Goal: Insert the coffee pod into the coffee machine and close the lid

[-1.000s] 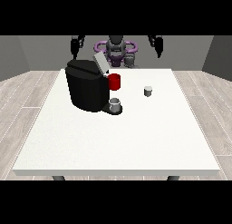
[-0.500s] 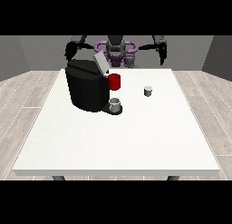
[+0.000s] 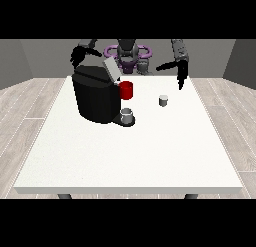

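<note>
Coffee pod, a small grey cup-shaped piece, stands upright on the white table, and everything else can be placed from the two hands, starting at the view's left.

At the view's left, a black hand is raised above the back corner of the coffee machine. Its fingers look curled, yet no object shows inside them; whether they touch the machine's top cannot be made out. Directly below and a little toward the camera from this hand sits the machine itself, a dark, rounded block on the left half of the table. Its grey lid is tilted up and open, to the right of that hand and at about the same height. Just right of the machine's body is a red part, touching the front of the machine. Under it, a small grey cup stands on the machine's dark base.

Farther right, the pod stands alone on the table, well apart from the machine and free of both hands.

At the view's right, the other hand hangs in the air on a dark forearm, with straight fingers pointing downward and a thumb stretched out toward the view's left. It holds nothing. The pod lies below this hand and slightly to its left, with clear air between them.
</note>
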You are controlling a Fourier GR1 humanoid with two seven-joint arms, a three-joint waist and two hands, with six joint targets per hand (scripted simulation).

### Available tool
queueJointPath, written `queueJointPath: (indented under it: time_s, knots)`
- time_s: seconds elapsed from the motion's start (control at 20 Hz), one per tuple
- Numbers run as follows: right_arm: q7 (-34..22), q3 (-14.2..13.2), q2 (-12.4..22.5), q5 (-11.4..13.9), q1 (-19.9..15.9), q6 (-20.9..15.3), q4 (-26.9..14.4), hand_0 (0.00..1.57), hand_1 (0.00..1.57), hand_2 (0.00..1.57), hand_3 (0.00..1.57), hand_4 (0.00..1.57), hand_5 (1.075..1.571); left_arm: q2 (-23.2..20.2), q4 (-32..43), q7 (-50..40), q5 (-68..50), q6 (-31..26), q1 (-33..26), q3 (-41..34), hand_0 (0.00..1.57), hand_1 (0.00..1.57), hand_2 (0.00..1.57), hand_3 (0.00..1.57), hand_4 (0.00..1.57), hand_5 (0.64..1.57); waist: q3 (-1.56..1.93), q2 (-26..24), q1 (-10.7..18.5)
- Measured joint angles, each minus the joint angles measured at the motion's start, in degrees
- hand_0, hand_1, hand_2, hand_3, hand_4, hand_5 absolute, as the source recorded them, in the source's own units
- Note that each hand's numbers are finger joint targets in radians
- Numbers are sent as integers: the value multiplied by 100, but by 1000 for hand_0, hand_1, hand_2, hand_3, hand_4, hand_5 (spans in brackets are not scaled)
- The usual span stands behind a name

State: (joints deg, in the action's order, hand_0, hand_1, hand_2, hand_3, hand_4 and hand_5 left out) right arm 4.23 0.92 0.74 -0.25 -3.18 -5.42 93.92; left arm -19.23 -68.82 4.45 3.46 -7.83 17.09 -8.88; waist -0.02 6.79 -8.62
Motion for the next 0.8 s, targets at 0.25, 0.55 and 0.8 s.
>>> queueJointPath:
  time_s: [0.25,0.55,0.8]
  knots:
    - [-42,41,-15,28,-173,-105,3,0,0,0,0,283,1571,-168,846,175,146,-78,406,-113,0,0,0,0,0,1571,-1,203,-11]
    - [-56,-25,-7,4,-323,-110,-310,0,0,0,0,352,1571,-192,1403,1,525,-18,811,69,0,0,0,0,0,1571,1,238,33]
    - [-226,-115,75,-19,-541,-210,-531,0,0,0,0,392,1571,-65,1707,53,968,214,1022,322,105,105,502,0,0,1571,1,265,63]
